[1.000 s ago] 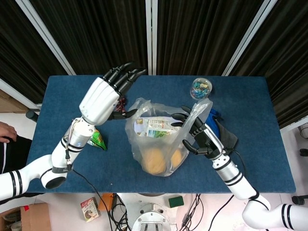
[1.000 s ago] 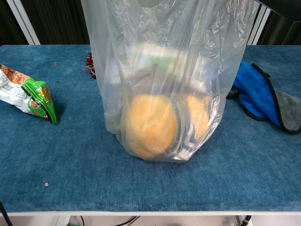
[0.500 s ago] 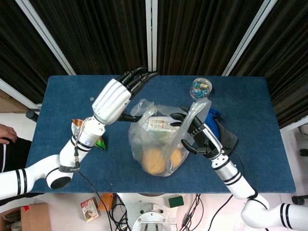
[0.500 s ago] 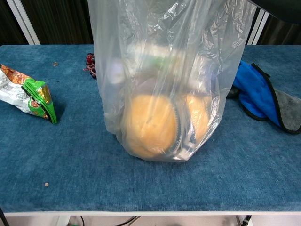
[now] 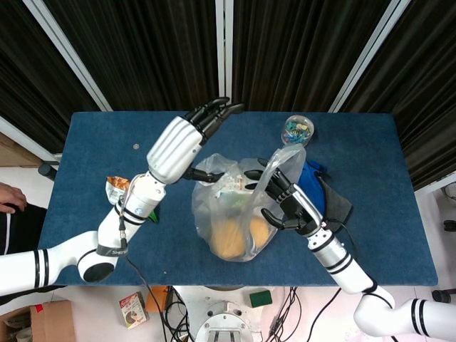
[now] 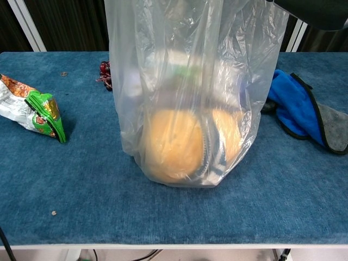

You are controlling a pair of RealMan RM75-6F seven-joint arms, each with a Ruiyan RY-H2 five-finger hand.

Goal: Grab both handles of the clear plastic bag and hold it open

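The clear plastic bag [image 5: 231, 217] stands on the blue table [image 5: 85, 142] with orange round items and a printed pack inside. In the chest view the bag [image 6: 190, 109] fills the middle and rises out of frame. My right hand [image 5: 285, 201] is at the bag's right side and holds the right handle [image 5: 286, 158], which stands up above it. My left hand [image 5: 182, 144] hovers over the bag's left rim with its fingers stretched out toward the far edge. Its thumb lies close to the left handle [image 5: 208, 165], and I see no grip on it.
A green and orange snack packet [image 5: 117, 187] [image 6: 32, 109] lies left of the bag. A blue cloth [image 6: 296, 109] on a grey one [image 6: 331, 128] lies to its right. A small jar of coloured clips [image 5: 297, 130] stands behind. A person's hand [image 5: 8, 196] shows at the left edge.
My left hand has swung right, from beside the bag to over its left rim. My right hand has shifted slightly left with the raised handle, and the bag top has leaned with it.
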